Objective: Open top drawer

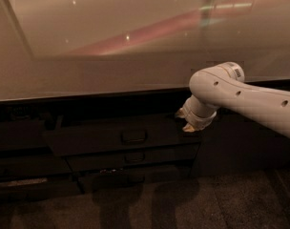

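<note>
A dim, brown-lit room seen from the single camera view. A broad pale countertop (88, 75) fills the upper half of the picture, and its glossy surface carries a long pinkish streak of reflected light and a few small bright specks. Beneath its front edge runs a dark cabinet (21, 147), nearly black in the low light. The top drawer (88, 140) sits just under the countertop, near the middle of the picture. It has a wide, flat, dark front with a small loop handle (134, 136) at its centre. The front appears to stand a little forward of the fronts below it, though the darkness makes this hard to judge, and its inside cannot be seen. Directly beneath it are two narrower drawer fronts, the second drawer (97, 160) and the third drawer (107, 179), each with a similar small handle in line with the one above. To the left are plain dark panels, with a short pale strip (21, 182) low down near the floor. A white robot arm (250, 99) reaches in from the right edge, bends at a rounded elbow in front of the countertop's edge, and turns downward. The gripper (186, 121) is at the end of the arm, at the upper right corner of the top drawer, well to the right of the handle. Whether it touches the drawer cannot be told, but it is closed. The floor (240, 199) is dark and textured, with soft shadows lying across it below the drawers.
</note>
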You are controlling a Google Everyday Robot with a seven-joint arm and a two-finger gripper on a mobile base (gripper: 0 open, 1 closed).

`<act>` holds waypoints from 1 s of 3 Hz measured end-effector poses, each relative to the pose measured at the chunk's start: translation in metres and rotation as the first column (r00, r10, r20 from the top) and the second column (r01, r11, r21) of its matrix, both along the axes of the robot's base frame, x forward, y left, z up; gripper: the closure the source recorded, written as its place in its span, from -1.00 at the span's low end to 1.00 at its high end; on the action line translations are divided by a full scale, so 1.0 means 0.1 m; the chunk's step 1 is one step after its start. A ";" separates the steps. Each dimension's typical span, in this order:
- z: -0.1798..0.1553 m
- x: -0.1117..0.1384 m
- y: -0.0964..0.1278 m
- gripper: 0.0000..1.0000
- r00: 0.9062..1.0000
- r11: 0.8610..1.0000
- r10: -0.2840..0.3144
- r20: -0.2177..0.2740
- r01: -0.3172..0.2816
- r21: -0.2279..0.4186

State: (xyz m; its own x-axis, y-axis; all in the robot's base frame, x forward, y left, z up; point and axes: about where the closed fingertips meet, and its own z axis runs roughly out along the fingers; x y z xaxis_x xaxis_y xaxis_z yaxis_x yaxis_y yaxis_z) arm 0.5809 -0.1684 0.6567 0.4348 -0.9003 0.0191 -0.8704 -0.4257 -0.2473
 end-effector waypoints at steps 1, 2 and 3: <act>-0.01 -0.05 0.02 1.00 1.000 1.000 0.009 -0.001 -0.009 0.003; 0.01 -0.05 0.02 1.00 1.000 1.000 0.009 -0.001 -0.009 0.003; -0.03 -0.13 0.03 1.00 1.000 1.000 0.019 -0.002 -0.019 0.007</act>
State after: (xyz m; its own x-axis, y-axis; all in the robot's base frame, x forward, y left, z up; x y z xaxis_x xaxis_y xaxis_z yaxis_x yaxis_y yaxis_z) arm 0.5682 -0.1652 0.6539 0.4520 -0.8920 0.0117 -0.8628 -0.4404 -0.2483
